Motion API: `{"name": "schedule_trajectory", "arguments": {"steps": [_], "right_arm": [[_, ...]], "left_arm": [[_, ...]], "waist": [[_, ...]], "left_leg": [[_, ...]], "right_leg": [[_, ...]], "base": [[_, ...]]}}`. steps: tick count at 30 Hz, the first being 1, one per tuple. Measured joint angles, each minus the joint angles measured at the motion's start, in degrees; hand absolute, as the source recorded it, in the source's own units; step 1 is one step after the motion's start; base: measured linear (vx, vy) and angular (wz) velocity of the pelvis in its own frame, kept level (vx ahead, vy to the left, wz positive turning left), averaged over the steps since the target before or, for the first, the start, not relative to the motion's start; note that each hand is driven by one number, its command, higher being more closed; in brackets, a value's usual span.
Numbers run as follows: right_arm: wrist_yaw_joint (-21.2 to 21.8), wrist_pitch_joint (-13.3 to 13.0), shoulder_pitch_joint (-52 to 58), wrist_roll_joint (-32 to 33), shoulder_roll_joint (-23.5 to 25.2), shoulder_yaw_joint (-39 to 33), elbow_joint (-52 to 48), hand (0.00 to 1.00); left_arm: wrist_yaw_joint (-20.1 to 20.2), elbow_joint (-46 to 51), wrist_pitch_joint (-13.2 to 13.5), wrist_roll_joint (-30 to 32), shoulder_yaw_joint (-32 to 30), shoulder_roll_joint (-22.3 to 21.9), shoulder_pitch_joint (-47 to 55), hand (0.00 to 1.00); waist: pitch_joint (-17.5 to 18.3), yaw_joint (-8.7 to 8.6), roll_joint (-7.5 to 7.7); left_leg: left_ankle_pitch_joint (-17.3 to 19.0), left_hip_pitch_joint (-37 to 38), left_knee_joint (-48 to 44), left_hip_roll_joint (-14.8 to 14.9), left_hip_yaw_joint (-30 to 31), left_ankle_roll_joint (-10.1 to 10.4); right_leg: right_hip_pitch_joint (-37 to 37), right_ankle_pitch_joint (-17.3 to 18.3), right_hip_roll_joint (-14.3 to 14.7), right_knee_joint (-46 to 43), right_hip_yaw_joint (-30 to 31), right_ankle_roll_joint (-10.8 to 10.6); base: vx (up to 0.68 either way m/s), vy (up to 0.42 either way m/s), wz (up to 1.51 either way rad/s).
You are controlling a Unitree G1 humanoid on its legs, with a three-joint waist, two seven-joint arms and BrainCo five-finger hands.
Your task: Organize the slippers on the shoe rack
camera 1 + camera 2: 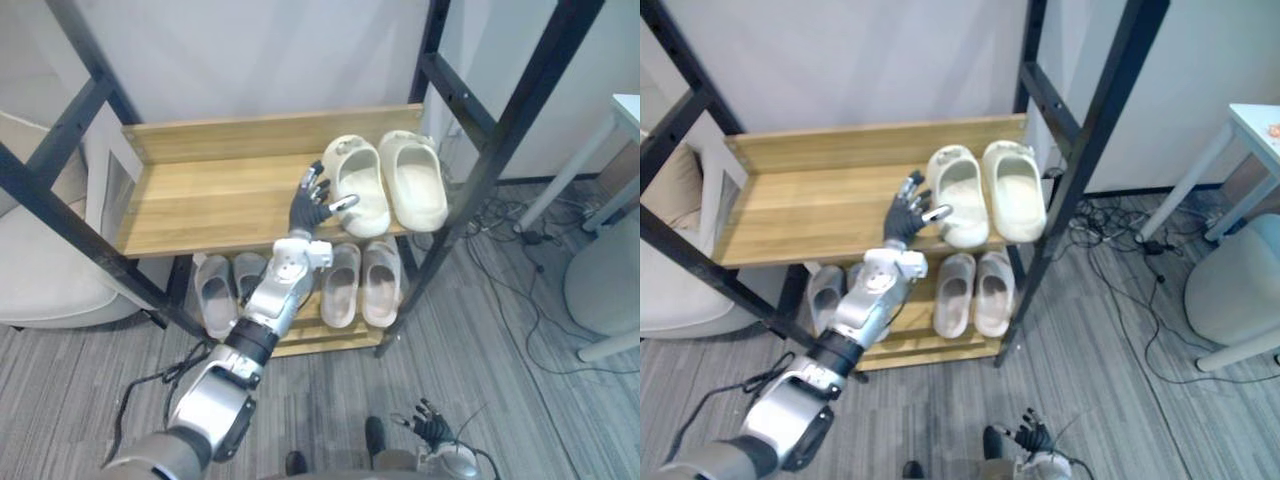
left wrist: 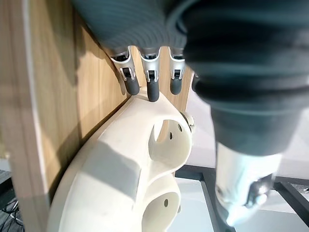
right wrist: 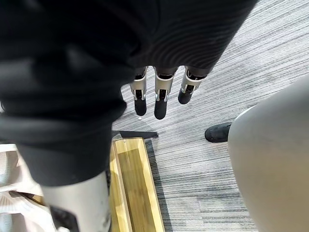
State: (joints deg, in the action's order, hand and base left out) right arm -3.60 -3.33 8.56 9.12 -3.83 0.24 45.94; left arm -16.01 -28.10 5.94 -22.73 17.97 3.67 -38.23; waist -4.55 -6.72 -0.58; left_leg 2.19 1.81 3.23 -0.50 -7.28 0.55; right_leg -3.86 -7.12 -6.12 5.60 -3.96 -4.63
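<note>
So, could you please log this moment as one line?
left hand: open, fingertips at left cream foam slipper | its mate alongside on upper wooden shelf | right hand: open, idle near floor

1. My left arm [image 1: 262, 320] stretches forward and upward from the lower left, nearly straight from elbow to wrist.
2. My left hand [image 1: 310, 208] is open at its end, palm facing right, fingers [image 2: 152, 89] extended side by side, thumb [image 1: 343, 203] stuck out to the right.
3. My right hand [image 1: 432, 430] hangs low on my right, its fingers [image 3: 161, 104] relaxed, slightly spread, holding nothing.
</note>
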Motion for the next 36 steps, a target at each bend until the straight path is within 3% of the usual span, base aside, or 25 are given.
{"name": "schedule_trajectory", "arguments": {"steps": [9,12,18,23,26,31,36], "right_arm": [[-0.4,0.0,-0.1,0.0,0.1,0.0,0.0,0.00],[-0.4,0.0,-0.2,0.1,0.2,0.0,0.0,0.00],[-0.3,0.0,-0.5,0.4,0.2,0.0,0.0,0.00],[-0.4,0.0,-0.4,0.5,0.5,0.5,0.1,0.00],[-0.3,0.0,-0.6,0.5,1.0,0.6,0.6,0.00],[-0.3,0.0,-1.6,0.4,1.5,1.3,2.4,0.00],[-0.3,0.0,-1.4,0.5,1.5,3.0,2.7,0.00]], "left_arm": [[0.1,0.5,-0.2,0.1,0.0,0.1,-0.6,0.00],[0.6,7.8,-0.1,0.0,0.0,0.6,2.2,0.00],[3.2,24.0,0.2,-0.1,3.3,2.3,10.2,0.00],[7.6,34.3,1.1,-2.9,9.6,2.4,19.2,0.00],[12.5,37.7,1.0,-6.3,15.9,2.7,28.0,0.00],[18.6,31.4,0.0,-7.2,19.6,5.5,39.2,0.00],[18.9,11.6,-1.6,-1.6,15.0,4.7,43.2,0.00]], "waist": [[0.0,0.14,-0.01],[0.0,0.18,-0.05],[0.8,2.00,-0.30],[2.4,3.78,-0.80],[2.8,4.47,-1.25],[3.4,5.36,-1.01],[3.6,6.09,-0.26]], "left_leg": [[-0.1,0.4,-0.1,0.0,0.6,-0.1],[-0.2,0.4,-0.2,-0.1,1.6,-0.2],[-0.3,-0.2,-0.7,-0.3,3.5,-0.3],[-0.3,-1.7,-2.4,-0.6,5.3,-0.3],[-0.3,-1.6,-2.5,-0.7,6.8,-0.3],[-0.8,-0.5,-2.0,-0.5,9.3,0.6],[-1.3,-0.7,-1.2,0.0,11.9,1.2]], "right_leg": [[0.7,0.0,-0.1,0.0,-0.7,0.0],[1.2,0.0,-0.2,0.0,-1.7,0.0],[1.9,0.2,-0.9,-0.1,-2.9,-0.2],[2.1,0.3,-1.2,-0.4,-4.4,-0.3],[3.5,0.7,-1.4,-0.4,-5.9,-0.2],[5.5,2.2,-1.1,0.0,-8.5,0.0],[6.1,2.8,-0.6,0.0,-11.4,0.5]], "base": [[0.00,0.000,0.03],[-0.01,-0.009,0.16],[-0.04,-0.012,0.18],[-0.02,-0.011,0.20],[-0.05,-0.018,0.27],[-0.06,-0.032,0.25],[-0.04,-0.044,0.27]]}}
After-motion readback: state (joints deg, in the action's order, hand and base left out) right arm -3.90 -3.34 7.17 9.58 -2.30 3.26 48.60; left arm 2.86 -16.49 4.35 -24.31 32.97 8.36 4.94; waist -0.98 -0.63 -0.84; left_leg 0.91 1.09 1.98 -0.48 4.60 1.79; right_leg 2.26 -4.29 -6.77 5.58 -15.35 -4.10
